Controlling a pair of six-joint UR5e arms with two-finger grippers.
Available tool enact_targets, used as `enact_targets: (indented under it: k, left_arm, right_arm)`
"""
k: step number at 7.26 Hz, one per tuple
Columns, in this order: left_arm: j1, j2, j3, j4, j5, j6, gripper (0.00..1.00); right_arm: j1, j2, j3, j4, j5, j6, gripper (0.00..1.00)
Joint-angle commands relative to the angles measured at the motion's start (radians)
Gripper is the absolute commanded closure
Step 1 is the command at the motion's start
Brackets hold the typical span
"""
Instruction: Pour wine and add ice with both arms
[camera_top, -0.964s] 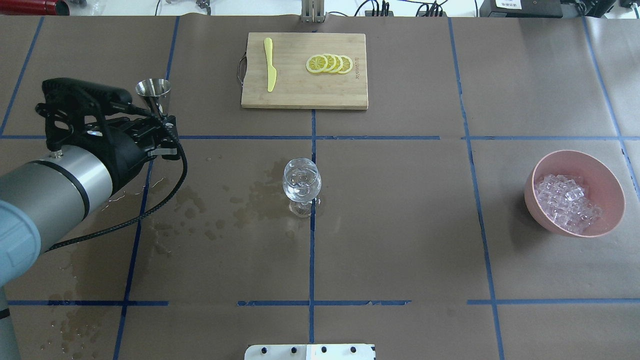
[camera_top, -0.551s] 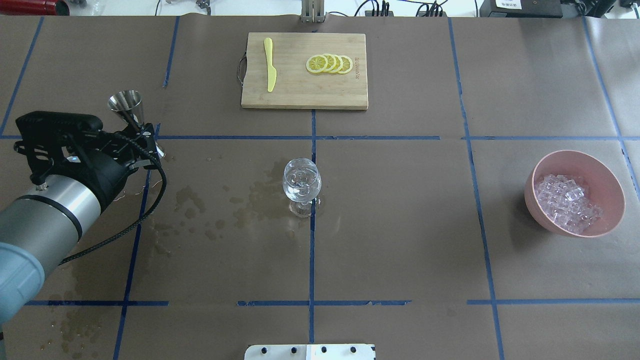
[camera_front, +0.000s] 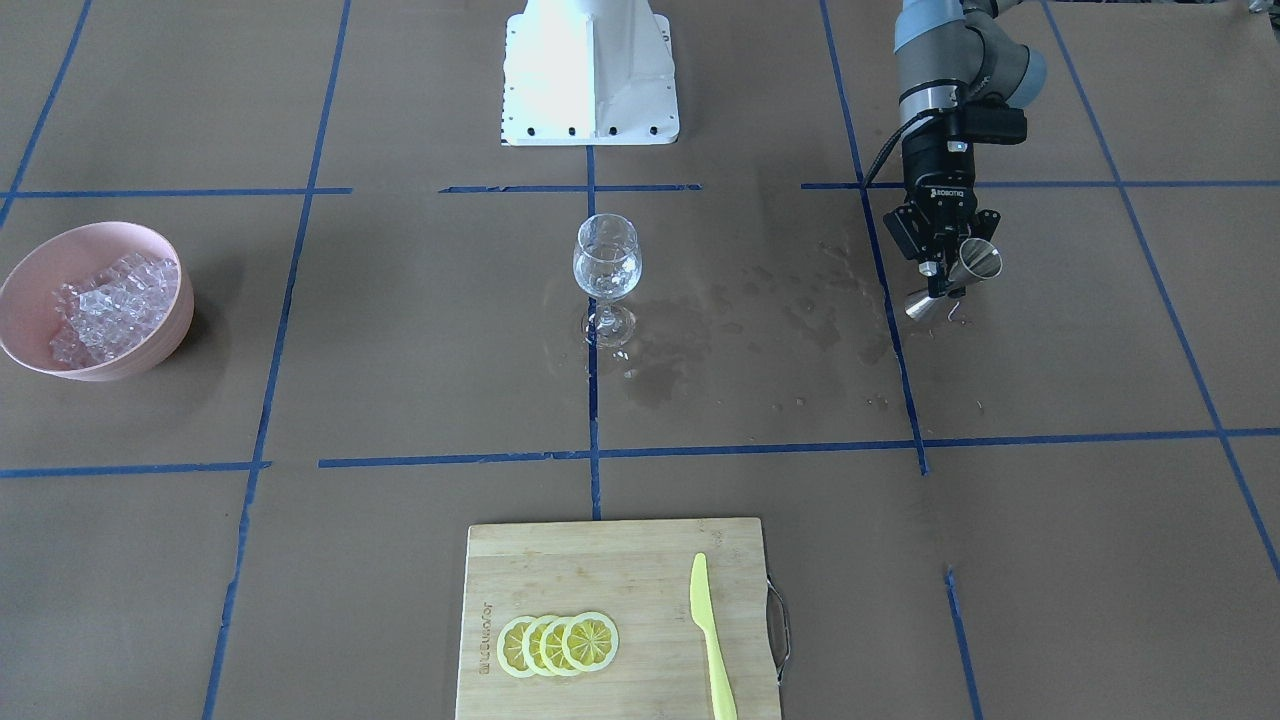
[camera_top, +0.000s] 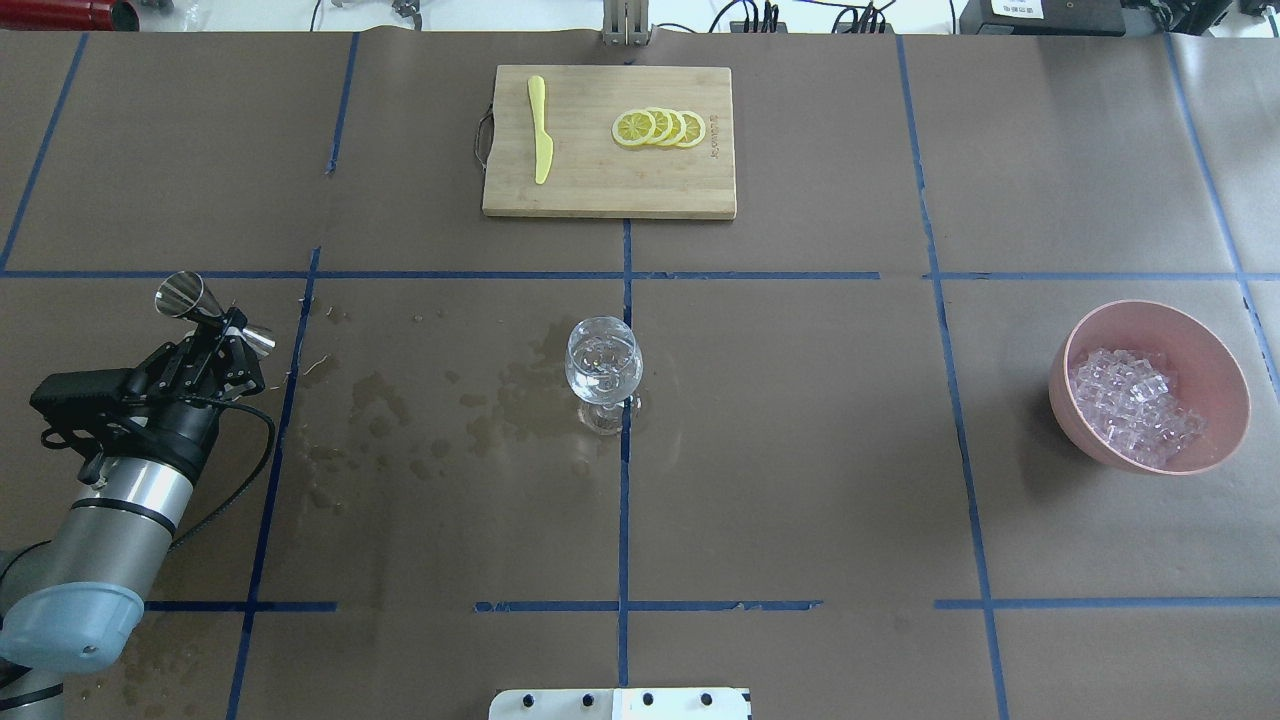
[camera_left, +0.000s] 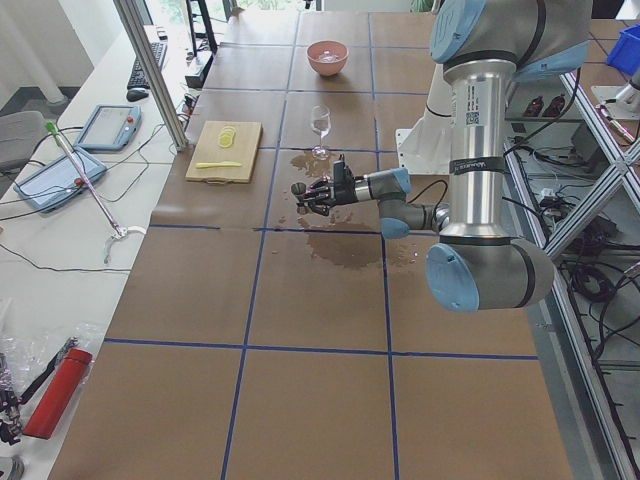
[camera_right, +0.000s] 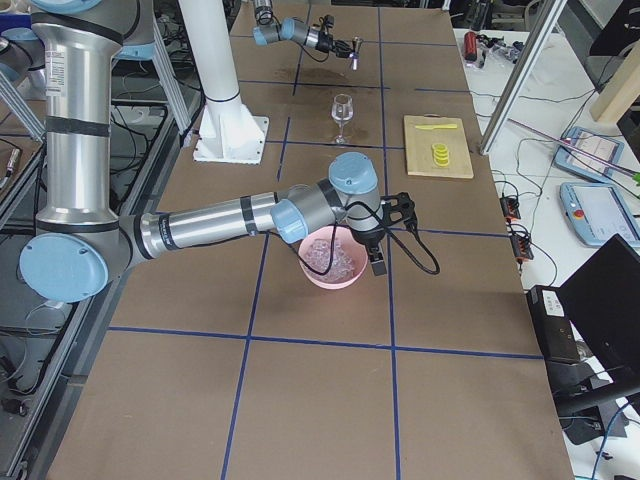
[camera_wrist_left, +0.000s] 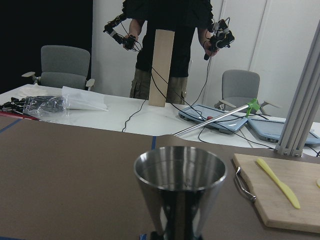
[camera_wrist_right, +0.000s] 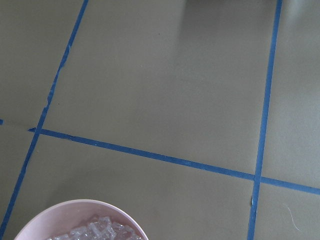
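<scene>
Ice (camera_right: 325, 256) just beside right arm (camera_right: 240, 215)

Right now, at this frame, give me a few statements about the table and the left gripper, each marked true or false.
1. The left gripper holds a metal measuring cup. True.
2. The pink bowl is empty. False: it holds a heap of ice.
3. The knife and lemon slices lie on the cutting board. True.
4. The wine glass lies on its side. False: it stands upright.
5. The measuring cup is above the wine glass. False: it is well off to the robot's left.
</scene>
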Motion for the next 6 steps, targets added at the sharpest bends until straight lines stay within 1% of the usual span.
enact_targets:
  k: [1,3,6]
  left_arm:
    - [0.049,0.009,0.09,-0.037,0.06,-0.002,1.0]
    - [0.071,0.009,0.136,-0.037,0.059,-0.002,1.0]
    - [0.098,0.009,0.149,-0.039,0.059,-0.002,1.0]
  right_arm:
    - [0.0,0.0,0.001,0.0,-0.001,-0.001,0.0]
    - [0.0,0.0,0.003,0.0,0.001,-0.001,0.0]
    - [0.0,0.0,0.006,0.0,-0.001,0.0,0.0]
